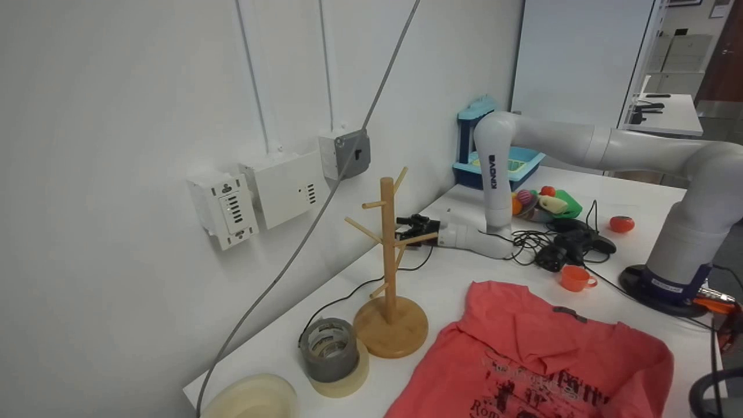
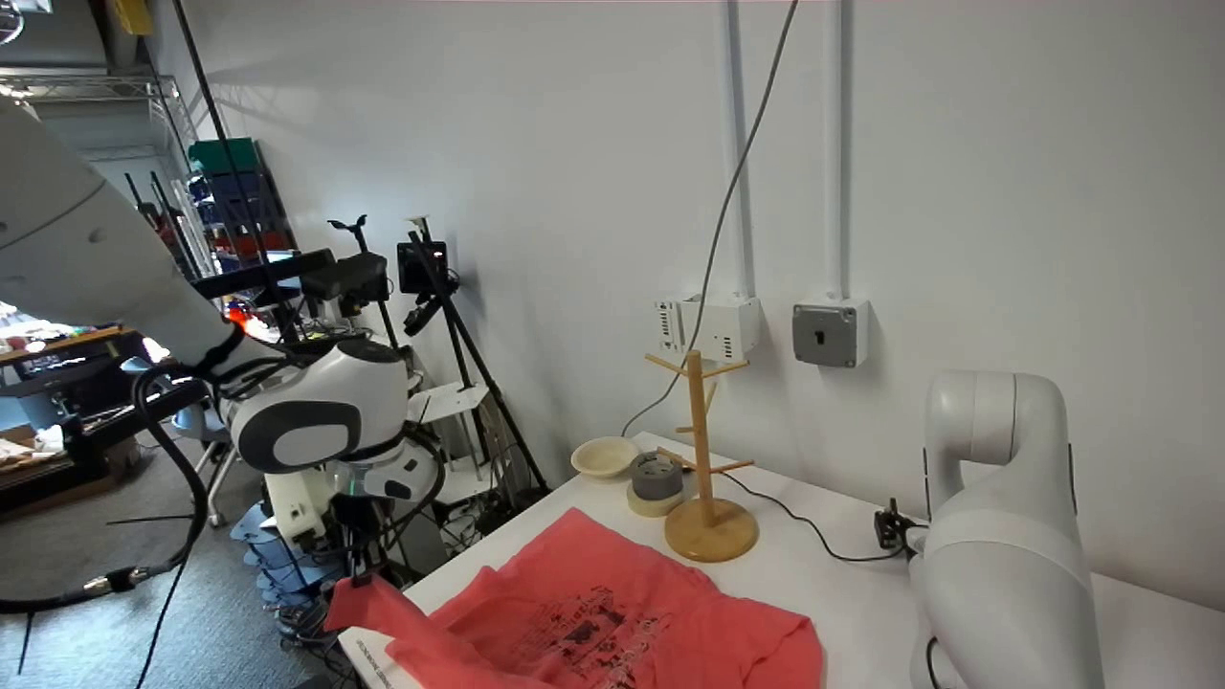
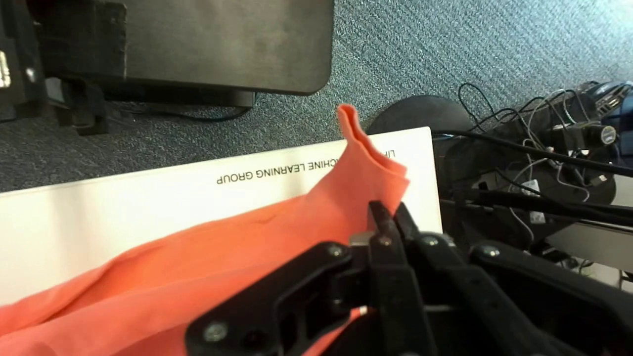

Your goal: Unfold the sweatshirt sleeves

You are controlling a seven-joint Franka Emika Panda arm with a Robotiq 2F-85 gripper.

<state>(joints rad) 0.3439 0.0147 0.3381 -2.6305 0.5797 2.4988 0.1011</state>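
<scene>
Sweatshirt (image 2: 593, 632) sleeve (image 3: 247, 247) pinched in the closed end effector (image 3: 389, 210); neck label (image 1: 570, 314) shows only in an exterior view.

A grey arm (image 1: 598, 146) reads "KINOVA", the table (image 3: 123, 210) "LEARNING GROUP", the sweatshirt (image 1: 540, 360) "Rom".

In an exterior view, the white arm (image 2: 105, 249) slopes down from the upper left to a wrist (image 2: 330, 407) bent downward. In the wrist view, the gripper (image 3: 389, 211) has its black fingers (image 3: 383, 240) pinched close together, side by side.
</scene>
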